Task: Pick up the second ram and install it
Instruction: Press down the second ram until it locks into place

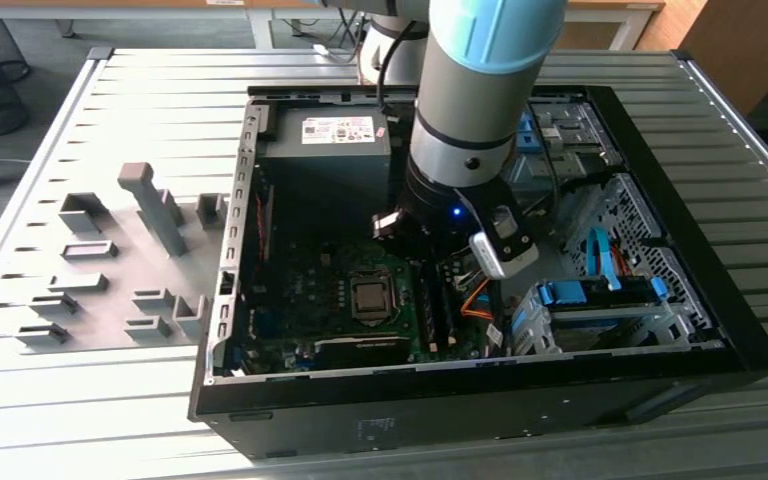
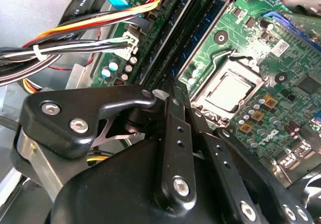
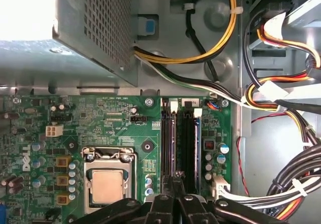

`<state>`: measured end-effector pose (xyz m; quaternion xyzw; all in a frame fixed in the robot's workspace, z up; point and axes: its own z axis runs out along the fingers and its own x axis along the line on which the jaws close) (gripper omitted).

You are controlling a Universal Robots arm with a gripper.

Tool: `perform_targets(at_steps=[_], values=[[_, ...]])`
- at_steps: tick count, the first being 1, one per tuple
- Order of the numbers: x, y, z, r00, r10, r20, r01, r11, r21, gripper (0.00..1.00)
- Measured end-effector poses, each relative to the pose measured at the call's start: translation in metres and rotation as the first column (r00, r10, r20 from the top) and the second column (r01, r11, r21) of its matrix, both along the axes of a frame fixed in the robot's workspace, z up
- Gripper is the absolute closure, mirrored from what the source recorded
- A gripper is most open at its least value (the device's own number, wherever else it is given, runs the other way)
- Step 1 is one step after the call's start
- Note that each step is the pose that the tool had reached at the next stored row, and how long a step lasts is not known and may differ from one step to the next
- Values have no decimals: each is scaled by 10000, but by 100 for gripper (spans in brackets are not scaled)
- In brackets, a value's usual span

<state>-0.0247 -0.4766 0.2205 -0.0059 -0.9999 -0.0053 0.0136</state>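
Note:
My gripper (image 1: 427,262) hangs inside the open computer case (image 1: 704,200), low over the motherboard (image 3: 115,123). Its black fingers (image 2: 173,128) are shut together, and I see nothing between them. In the first wrist view the gripper (image 3: 174,180) points at the row of long black memory slots (image 3: 170,143). A narrow blue-edged stick, which I take to be the second ram (image 3: 197,148), stands on edge in those slots just beside the tips. It shows again in the second wrist view as the ram (image 2: 210,30). I cannot tell whether the tips touch it.
The processor socket (image 3: 106,184) lies beside the slots. Bundled cables (image 3: 281,98) run along the case wall on the other side. The grey power supply (image 1: 324,150) sits at the back. Grey fixture blocks (image 1: 151,205) stand on the table at the exterior view's left.

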Motion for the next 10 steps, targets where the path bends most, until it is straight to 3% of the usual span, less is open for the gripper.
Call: perform_targets(at_steps=[6,10], values=[[0,-1,-47,10000,0,-12,0,10000,18,90],[2,7,-10,10000,0,-4,0,10000,66,90]])
